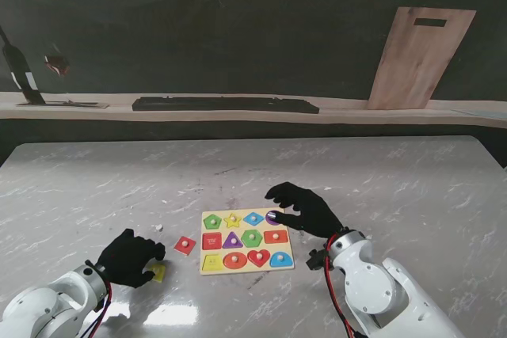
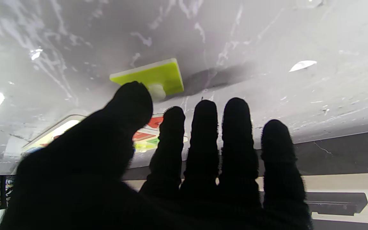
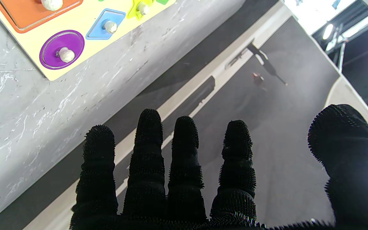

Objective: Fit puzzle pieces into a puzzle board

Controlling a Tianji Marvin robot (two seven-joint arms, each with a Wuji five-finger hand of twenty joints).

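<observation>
My left hand [image 1: 131, 257], fingers spread and empty, rests on the table at the yellow piece [image 2: 153, 76] at lower left, while my right hand [image 1: 305, 209], fingers spread and empty, hangs over the puzzle board [image 1: 246, 267] at centre.

A grey marble-patterned table [image 1: 380, 172] fills the lower half of the frame. Behind it, a pale shelf [image 1: 341, 112] runs across the middle. A long black bar [image 1: 226, 104] lies on the shelf at centre. A light wooden cutting board [image 1: 420, 57] leans against the dark wall at upper right.
</observation>
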